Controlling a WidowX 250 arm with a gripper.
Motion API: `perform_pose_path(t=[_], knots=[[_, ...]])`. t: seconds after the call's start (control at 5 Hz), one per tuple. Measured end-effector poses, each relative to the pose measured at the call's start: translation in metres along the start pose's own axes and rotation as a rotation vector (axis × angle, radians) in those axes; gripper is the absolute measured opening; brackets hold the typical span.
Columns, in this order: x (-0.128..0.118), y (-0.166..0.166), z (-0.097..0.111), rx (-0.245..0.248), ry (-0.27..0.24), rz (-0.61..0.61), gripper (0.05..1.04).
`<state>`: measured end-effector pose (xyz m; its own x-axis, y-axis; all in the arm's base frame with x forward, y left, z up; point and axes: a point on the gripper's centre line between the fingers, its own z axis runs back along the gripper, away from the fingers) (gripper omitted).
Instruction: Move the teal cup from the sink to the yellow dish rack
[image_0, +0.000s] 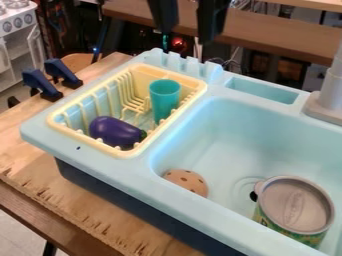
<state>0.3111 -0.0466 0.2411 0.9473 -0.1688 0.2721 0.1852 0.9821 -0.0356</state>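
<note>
The black gripper (186, 34) hangs at the top edge, its two fingers apart and nothing between them. It is above and behind the sink's back rim, nearest to the teal cup (164, 99), which stands in the yellow dish rack (59, 121). A purple toy eggplant (113, 131) lies at the front of the rack. In the basin of the light blue sink (210, 125), a brown spotted round piece (187, 182) rests by the left wall, partly hidden by the rim. A can with a grey lid (296, 205) stands at the basin's right front.
A grey faucet (328, 95) rises at the right back, beside a small recessed tray (264, 90). Two dark blue clamps (41, 85) stand at the sink's left edge. The sink sits on a wooden table (60, 210); a toy stove (15, 25) is at the upper left.
</note>
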Motion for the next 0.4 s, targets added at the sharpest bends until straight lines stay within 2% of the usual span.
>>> perform_pose_path(t=[0.4], knots=[[-0.0012, -0.0001, 0.0042, 0.004, -0.003, 0.006, 1.006]])
